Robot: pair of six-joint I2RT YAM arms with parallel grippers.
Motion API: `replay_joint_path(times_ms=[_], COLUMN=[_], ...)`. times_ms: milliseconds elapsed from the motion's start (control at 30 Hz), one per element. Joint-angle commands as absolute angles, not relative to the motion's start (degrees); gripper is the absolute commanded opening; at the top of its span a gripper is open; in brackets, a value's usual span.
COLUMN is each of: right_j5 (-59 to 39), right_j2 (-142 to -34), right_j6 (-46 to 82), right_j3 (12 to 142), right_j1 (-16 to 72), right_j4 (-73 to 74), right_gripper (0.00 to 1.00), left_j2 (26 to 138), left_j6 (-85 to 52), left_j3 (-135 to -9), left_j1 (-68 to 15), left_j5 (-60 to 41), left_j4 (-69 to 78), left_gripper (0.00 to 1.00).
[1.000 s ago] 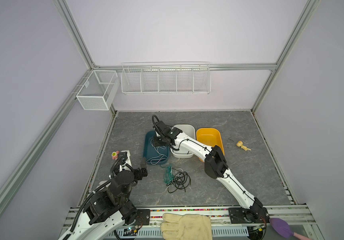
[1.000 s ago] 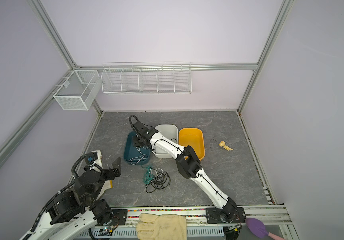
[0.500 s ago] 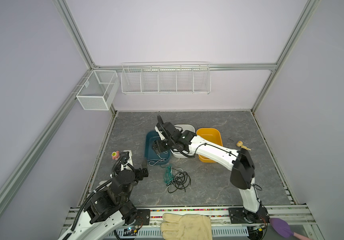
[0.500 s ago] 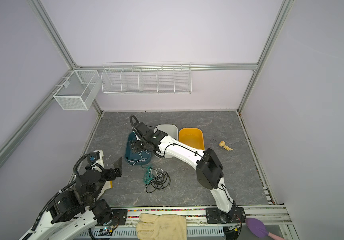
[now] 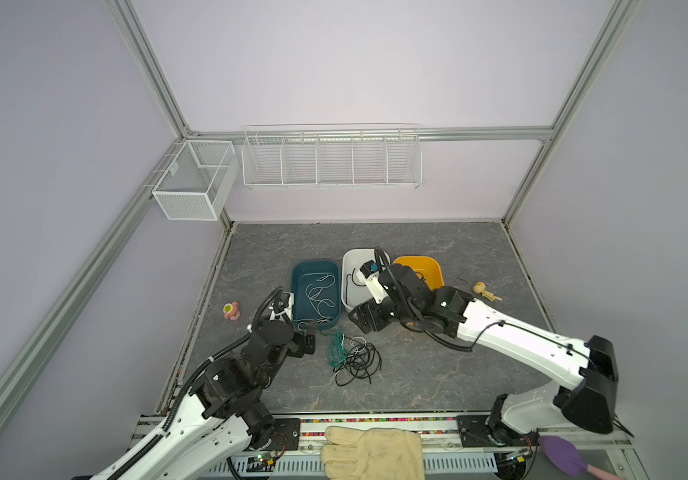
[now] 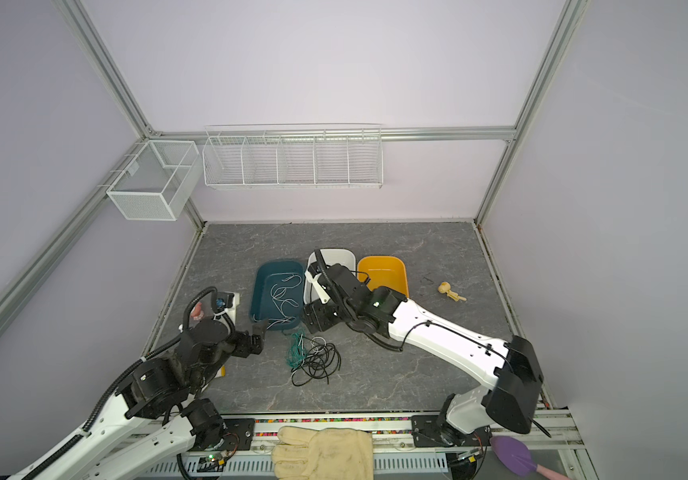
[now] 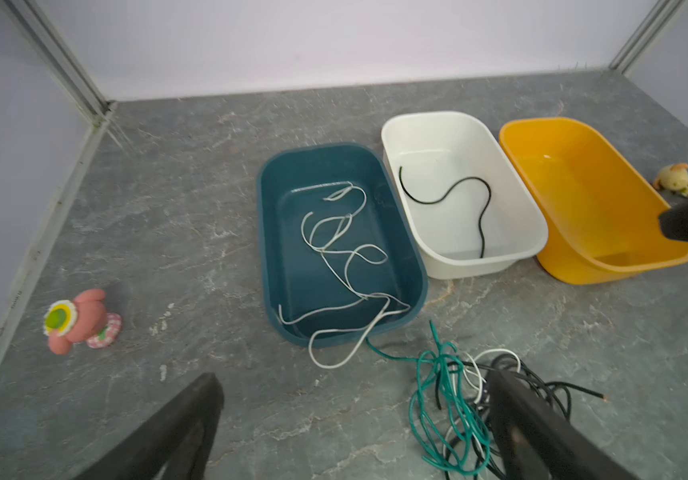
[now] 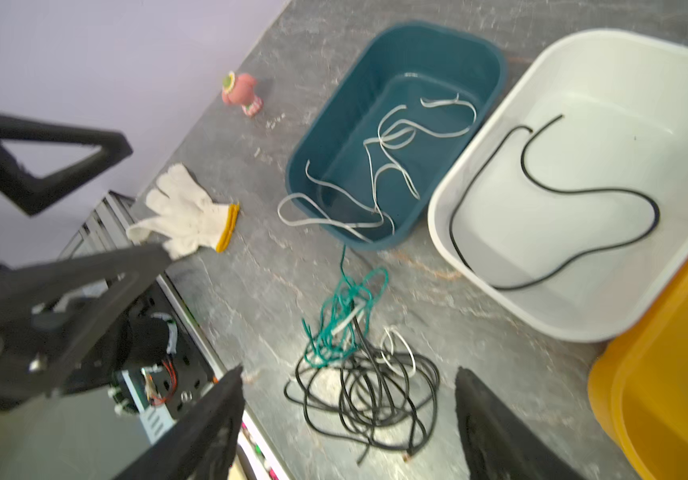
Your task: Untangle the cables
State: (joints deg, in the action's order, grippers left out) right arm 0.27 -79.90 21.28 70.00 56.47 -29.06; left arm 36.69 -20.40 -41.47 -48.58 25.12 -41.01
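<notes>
Left wrist: teal bin (image 7: 268, 224) has wht cable (image 7: 334, 267), white bin (image 7: 479, 266) blk cable (image 7: 480, 232).

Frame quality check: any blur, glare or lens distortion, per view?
Right wrist view: slightly soft, the cable tangle and the white glove still distinct. Left wrist view: crisp mid-frame, only the near fingers of the left gripper out of focus; faint sheen in the teal bin. Both top views: even light, weak shadows, wide-angle stretch, frame rails splaying toward the edges.

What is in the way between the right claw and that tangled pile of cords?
Nothing visible. The right gripper hangs open close to the tangled cables, with no object between them.
</notes>
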Motion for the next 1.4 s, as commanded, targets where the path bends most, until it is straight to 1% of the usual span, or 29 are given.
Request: replay_joint_path(times_ms=[0, 100, 233, 300, 400, 733, 867, 933, 967, 1067, 1133, 1267, 1367], right_j5=[-2.2, -5.1, -5.6, -5.5, -3.9, -3.6, -3.8, -2.8, -2.8, -2.3, -1.8, -3.1, -4.6], right_j2=[-75.5, -75.5, -78.3, -80.5, -84.1, -90.3, -92.8, -93.6, -93.7, -93.4, -92.5, -89.0, -86.0], right_j6=[16.6, 16.2, 15.6, 14.6, 14.2, 15.3, 16.1, 16.5, 16.5, 16.8, 17.0, 17.1, 17.1], right_j3=[62.8, 58.1, 55.2, 55.1, 56.2, 54.7, 55.1, 55.4, 55.3, 55.0, 54.6, 52.6, 51.0], right_j1=[56.6, 56.7, 57.0, 57.4, 57.7, 58.0, 58.0, 58.1, 58.0, 58.0, 58.1, 58.2, 58.5], right_j4=[-27.2, -25.7, -23.0, -21.5, -21.5, -15.5, -14.3, -14.6, -14.4, -14.0, -13.7, -11.5, -9.5], right_gripper=[0.81, 0.79, 0.75, 0.70, 0.60, 0.49, 0.42, 0.36, 0.34, 0.22, 0.14, 0.07, 0.07], left_j2=[41.3, 43.6, 45.1, 44.9, 44.4, 38.9, 39.1, 39.7, 40.0, 40.9, 41.7, 42.0, 41.7], left_j6=[-25.0, -28.1, -31.7, -34.2, -37.3, -45.4, -47.8, -49.3, -49.8, -51.1, -51.9, -53.6, -54.5], left_j3=[-43.9, -42.7, -39.5, -37.6, -34.8, -26.7, -25.0, -24.2, -23.9, -23.3, -23.4, -20.6, -18.7], left_j1=[-48.4, -48.5, -48.8, -48.9, -49.2, -52.6, -55.1, -56.9, -57.7, -60.1, -60.3, -60.7, -60.7], left_j5=[18.7, 16.0, 13.0, 11.3, 8.9, 10.1, 11.2, 12.2, 12.6, 14.1, 13.3, 12.7, 13.2], left_j4=[-41.6, -39.2, -35.0, -33.3, -31.5, -28.6, -27.1, -25.9, -25.4, -24.8, -25.2, -21.9, -19.9], left_gripper=[0.99, 0.99, 0.97, 0.95, 0.92, 0.90, 0.89, 0.89, 0.88, 0.88, 0.88, 0.85, 0.81])
